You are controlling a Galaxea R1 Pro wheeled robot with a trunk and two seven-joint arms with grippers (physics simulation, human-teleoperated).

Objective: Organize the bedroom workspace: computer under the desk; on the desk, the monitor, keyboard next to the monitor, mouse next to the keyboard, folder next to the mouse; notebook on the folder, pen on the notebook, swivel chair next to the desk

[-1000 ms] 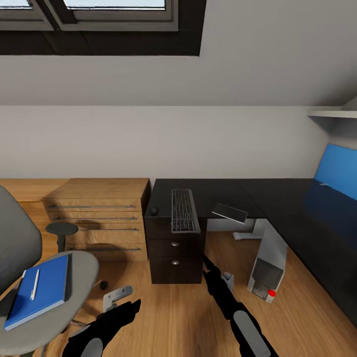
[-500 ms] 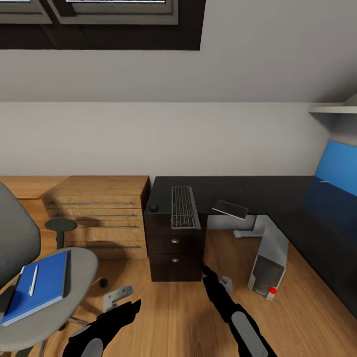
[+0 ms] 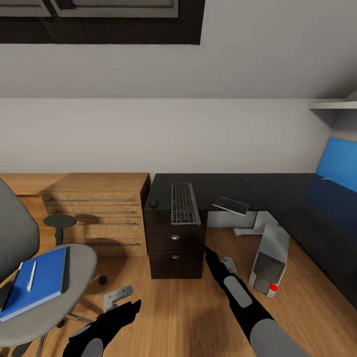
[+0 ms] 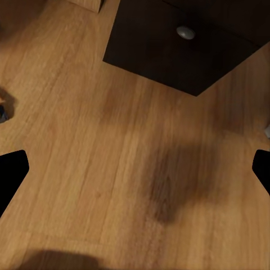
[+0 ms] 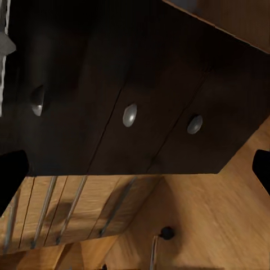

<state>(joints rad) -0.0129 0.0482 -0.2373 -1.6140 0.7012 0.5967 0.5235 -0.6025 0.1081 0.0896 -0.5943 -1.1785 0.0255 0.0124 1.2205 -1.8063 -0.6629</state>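
Head view: right gripper (image 3: 207, 250), fingers wide, reaches near the desk (image 3: 218, 186); it could knock the overhanging keyboard (image 3: 184, 204) off. Left gripper (image 3: 130, 308) wide too.

Wrist views near desk drawers (image 5: 130, 115)

A wooden floor (image 4: 112, 169) is spreading across nearly the whole frame, its planks running diagonally. At the top of the frame, slightly right of centre, the dark front of a drawer unit (image 4: 169, 50) is showing, with one rounded silver knob (image 4: 185, 32) sitting near the top edge. A soft dark shadow (image 4: 169, 180) is lying on the floor at centre right, below the unit. The black tips of the left gripper's fingers (image 4: 12, 174) are poking in at the left and right edges of the frame, standing far apart with nothing between them but floor. A sliver of lighter wooden furniture (image 4: 90, 3) is showing at the upper left edge.
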